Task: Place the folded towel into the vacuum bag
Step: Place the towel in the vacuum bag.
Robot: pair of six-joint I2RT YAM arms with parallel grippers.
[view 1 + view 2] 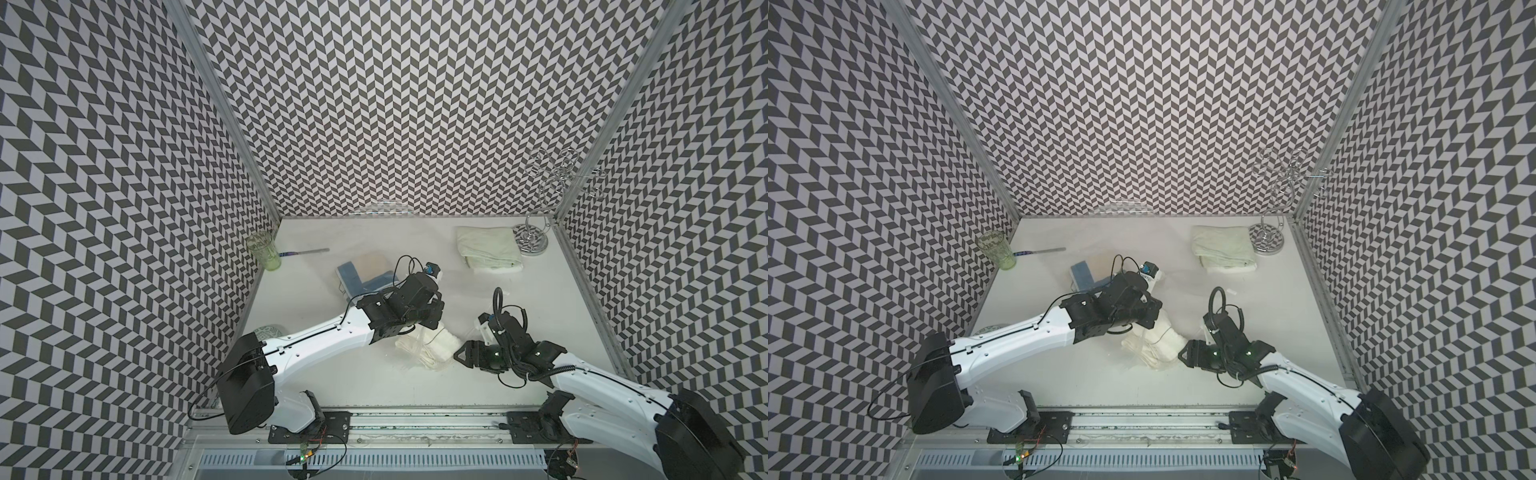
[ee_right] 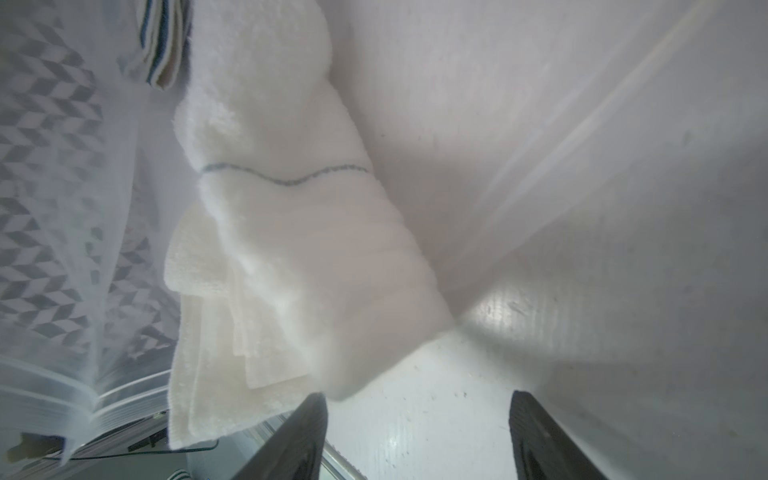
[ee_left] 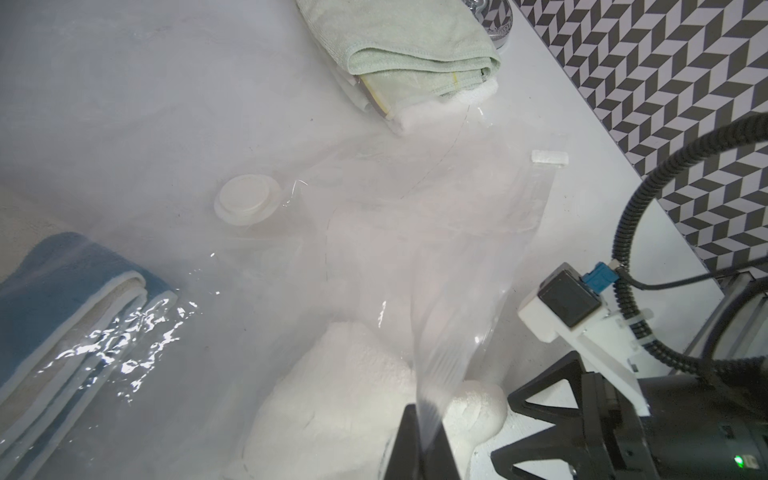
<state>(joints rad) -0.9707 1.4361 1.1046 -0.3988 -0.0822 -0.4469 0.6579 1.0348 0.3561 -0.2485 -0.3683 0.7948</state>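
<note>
A white folded towel (image 1: 428, 349) (image 1: 1154, 347) lies at the table's front middle. Most of it sits under the film of the vacuum bag (image 3: 415, 216), and its near end (image 2: 332, 365) pokes out of the mouth. The bag is clear plastic with a round white valve (image 3: 245, 199). My left gripper (image 3: 428, 411) is shut on the bag's upper edge and holds it lifted over the towel. My right gripper (image 1: 459, 356) (image 2: 415, 399) stands open just off the towel's near end, with bare table between its fingers.
A blue towel (image 1: 361, 274) (image 3: 62, 299) lies inside the bag at its far end. A stack of green and white towels (image 1: 488, 249) sits at the back right beside a chrome stand (image 1: 534, 237). A green glass (image 1: 262, 251) and a thin tool (image 1: 305, 252) are at the back left.
</note>
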